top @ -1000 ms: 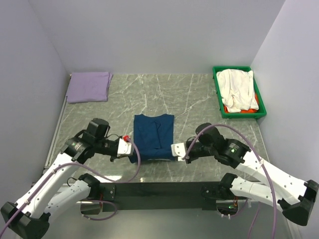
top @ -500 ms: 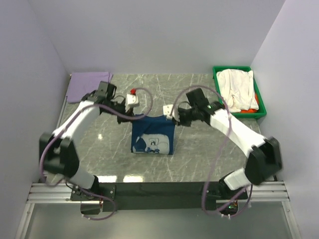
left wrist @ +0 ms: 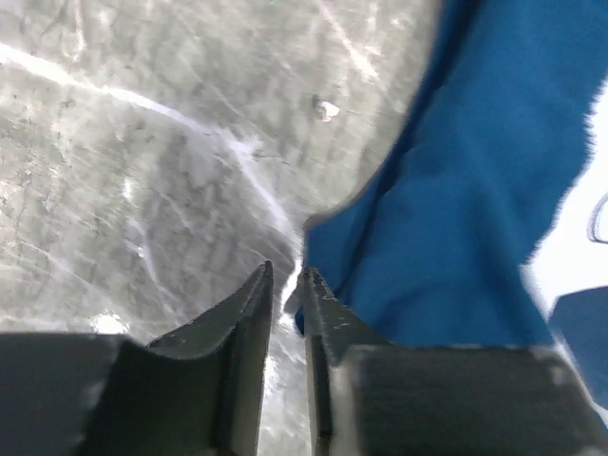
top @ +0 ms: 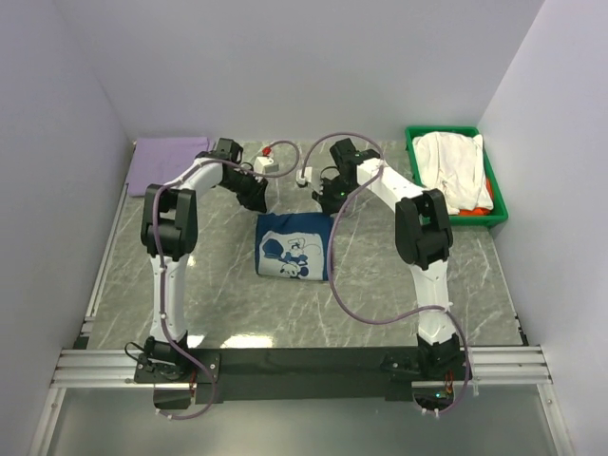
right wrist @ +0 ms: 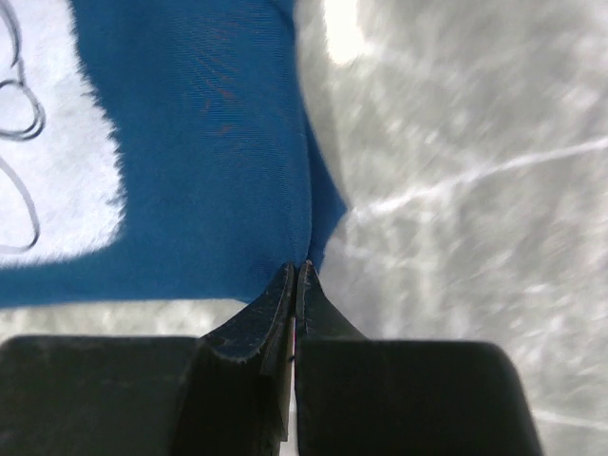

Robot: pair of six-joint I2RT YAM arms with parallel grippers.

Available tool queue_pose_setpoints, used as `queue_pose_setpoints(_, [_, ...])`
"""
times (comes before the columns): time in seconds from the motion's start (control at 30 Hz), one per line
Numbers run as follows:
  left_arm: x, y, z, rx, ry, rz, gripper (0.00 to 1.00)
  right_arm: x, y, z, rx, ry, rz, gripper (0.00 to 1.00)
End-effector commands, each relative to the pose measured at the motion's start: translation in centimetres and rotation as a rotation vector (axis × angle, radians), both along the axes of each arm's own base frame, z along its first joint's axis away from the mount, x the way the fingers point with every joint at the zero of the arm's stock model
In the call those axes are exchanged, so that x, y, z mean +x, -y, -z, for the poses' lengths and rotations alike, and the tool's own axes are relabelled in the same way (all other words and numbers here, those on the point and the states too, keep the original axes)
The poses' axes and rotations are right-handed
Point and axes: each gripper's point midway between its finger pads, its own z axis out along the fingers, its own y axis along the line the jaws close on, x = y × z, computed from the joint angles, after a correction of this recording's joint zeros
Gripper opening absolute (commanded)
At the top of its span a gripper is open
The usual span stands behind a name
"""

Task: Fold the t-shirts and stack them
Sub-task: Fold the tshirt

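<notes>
The right gripper (right wrist: pixel 296 271) is pinching the far right corner of the navy blue t-shirt (top: pixel 294 249), its jaws clamped on the hem. The left gripper (left wrist: pixel 285 280) is standing slightly parted, with the far left corner lying against one finger, seemingly let go. The folded shirt is lying just beneath both grippers, stretching back toward the arm bases. The lavender t-shirt (top: pixel 171 163) is sitting outboard of the left gripper, the nearer one.

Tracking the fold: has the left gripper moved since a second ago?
Yes. The left gripper has travelled from the table's middle toward the far side, ending nearly level with the lavender t-shirt.
</notes>
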Motion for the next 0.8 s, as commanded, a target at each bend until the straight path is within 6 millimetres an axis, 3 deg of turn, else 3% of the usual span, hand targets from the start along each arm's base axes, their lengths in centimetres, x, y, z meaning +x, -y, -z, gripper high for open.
queue_pose_setpoints(0.0, [0.3, 0.3, -1.8, -0.002, -0.049, -0.038, 0.3, -0.9, 1.4, -1.9, -0.043, -0.024, 0.019, 0.0])
queue_pose_setpoints(0.17, [-0.3, -1.6, -2.7, -0.052, -0.073, -0.123, 0.39, -1.1, 2.6, -2.0, -0.073, -0.014, 0.048, 0.0])
queue_pose_setpoints(0.2, [-0.2, -1.9, -4.2, -0.076, -0.056, -0.146, 0.43, -0.8, 2.5, -2.6, -0.061, -0.012, 0.063, 0.0])
queue_pose_setpoints(0.27, [-0.4, -2.3, -5.0, -0.108, -0.096, -0.21, 0.48, -0.8, 2.4, -3.3, -0.037, -0.033, 0.103, 0.0])
queue_pose_setpoints(0.33, [-0.8, -1.8, -5.9, -0.149, -0.146, -0.256, 0.53, -1.0, 2.0, -4.0, -0.009, -0.054, 0.132, 0.0])
queue_pose_setpoints(0.4, [-0.5, -1.3, -6.2, -0.187, -0.159, -0.286, 0.65, -1.1, 1.9, -4.0, 0.001, -0.06, 0.146, 0.02])
queue_pose_setpoints(0.77, [0.3, 0.3, -4.1, -0.142, -0.217, -0.358, 0.58, -1.4, 2.7, -2.8, -0.053, -0.149, 0.266, 0.17])
